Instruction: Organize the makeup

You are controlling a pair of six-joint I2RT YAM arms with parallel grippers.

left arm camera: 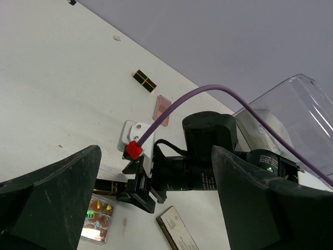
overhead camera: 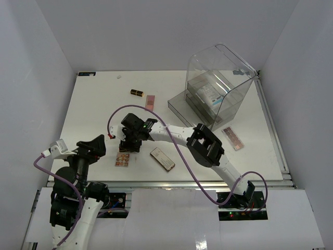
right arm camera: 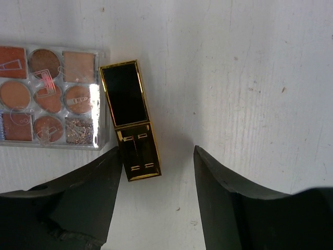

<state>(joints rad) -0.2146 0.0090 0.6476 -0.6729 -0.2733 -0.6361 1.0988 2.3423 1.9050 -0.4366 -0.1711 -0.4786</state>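
My right gripper [right arm camera: 158, 172] is open, low over the table. A black-and-gold lipstick tube [right arm camera: 130, 120] lies flat with its near end just inside the left finger [right arm camera: 88, 208]. A clear multicolour eyeshadow palette [right arm camera: 49, 94] touches the tube's left side. In the top view the right gripper [overhead camera: 128, 147] is at the front left, above the palette [overhead camera: 123, 160]. A long pale-topped compact [overhead camera: 162, 158] lies to its right. My left gripper [left arm camera: 156, 198] is open and empty, raised near the front left [overhead camera: 93, 146].
A second lipstick [overhead camera: 137, 92] and a pink palette [overhead camera: 150, 101] lie farther back. Another palette [overhead camera: 233, 138] lies at the right. The clear acrylic drawer box [overhead camera: 218, 83] stands back right with a white packet [overhead camera: 210, 94] inside. White walls enclose the table.
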